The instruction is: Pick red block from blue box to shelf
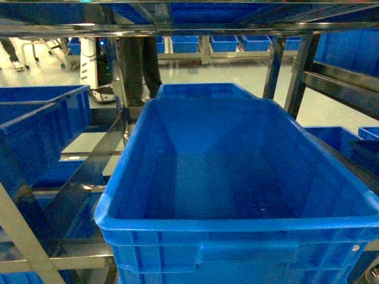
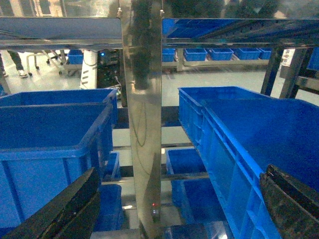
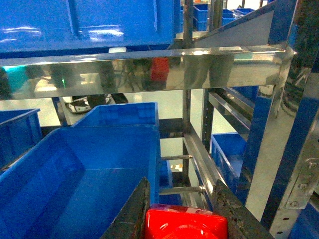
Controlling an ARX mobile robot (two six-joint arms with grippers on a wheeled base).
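Head view: deep ribbed dark-blue crate [image 1: 237,177] fills the frame on the steel shelf [image 1: 195,28]; no grippers visible. Left wrist: left gripper [image 2: 179,209] fingers wide apart, nothing between, shiny upright post [image 2: 142,124] ahead. Right wrist: right gripper [image 3: 182,214] fingers clamp the glossy red block [image 3: 185,225], smooth face to camera, long axis unclear, below a horizontal rail [image 3: 149,69].

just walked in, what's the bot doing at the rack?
The right claw is shut on the red block and holds it up in front of the steel shelf, above a deep blue crate. The left claw is open and empty, facing a shelf upright between crates. From the head view the big crate directly ahead looks empty. The block is not yet set down on the shelf.
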